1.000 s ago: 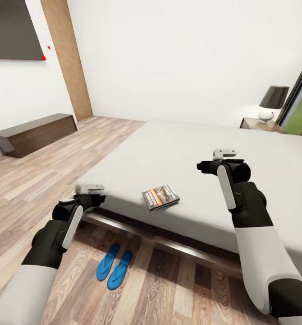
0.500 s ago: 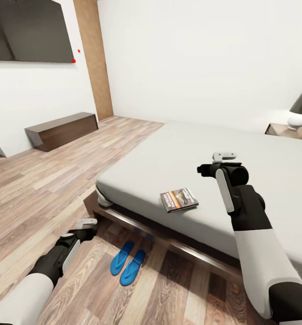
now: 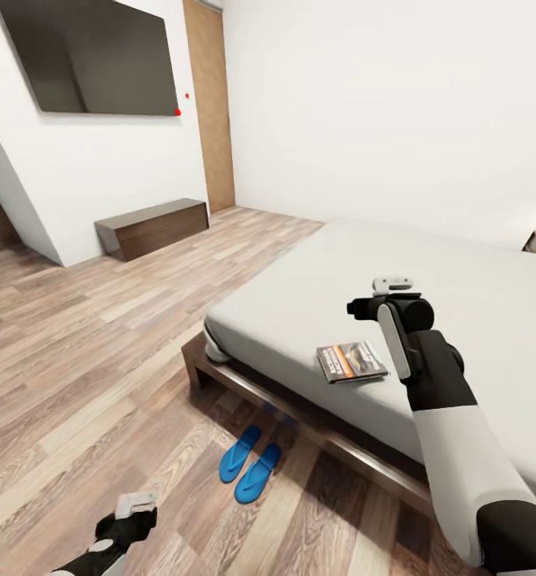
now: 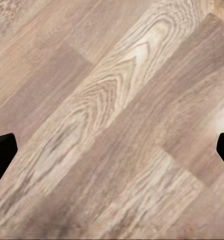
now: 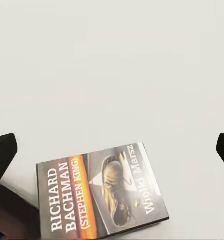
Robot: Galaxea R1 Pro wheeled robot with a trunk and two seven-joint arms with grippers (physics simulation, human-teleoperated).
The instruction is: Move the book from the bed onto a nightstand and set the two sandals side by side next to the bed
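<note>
Wood-plank floor [image 3: 84, 360] is spread beneath the bed [image 3: 460, 296], at whose near edge the book [image 3: 351, 362] is laid flat. Two sandals [image 3: 250, 464] are set side by side at 7 o'clock from it. Right pincer [image 3: 393, 284] and left pincer [image 3: 136, 504] are both held apart.

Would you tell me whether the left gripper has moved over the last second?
Yes. The left gripper has dropped from level with the bed edge to hover low over the floor.
</note>
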